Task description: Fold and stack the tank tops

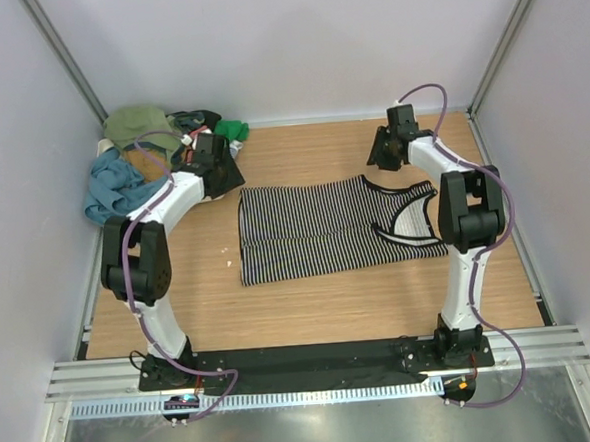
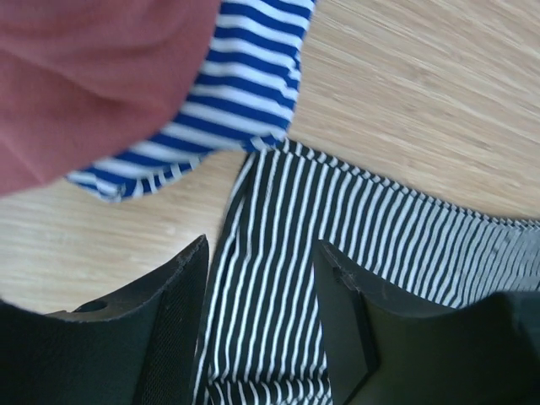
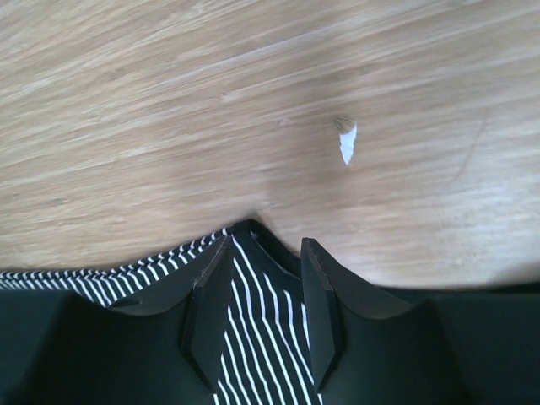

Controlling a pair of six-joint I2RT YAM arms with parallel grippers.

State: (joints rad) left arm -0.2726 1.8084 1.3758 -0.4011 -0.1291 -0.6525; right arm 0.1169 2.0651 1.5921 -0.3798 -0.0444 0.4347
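Left tool (image 2: 257, 329) is open, its jaws either side of a corner edge of the black-and-white striped tank top (image 1: 336, 229), which lies flat mid-tabletop (image 1: 311, 310). Right tool (image 3: 261, 304) is also open, jaws astride the top's underarm corner. A blue-and-white striped cloth (image 2: 228, 93) and a reddish cloth (image 2: 84, 76) lie just beyond the left tool. A heap of tank tops (image 1: 129, 126) fills the far left corner. A small white fleck (image 3: 347, 143) sits on bare wood.
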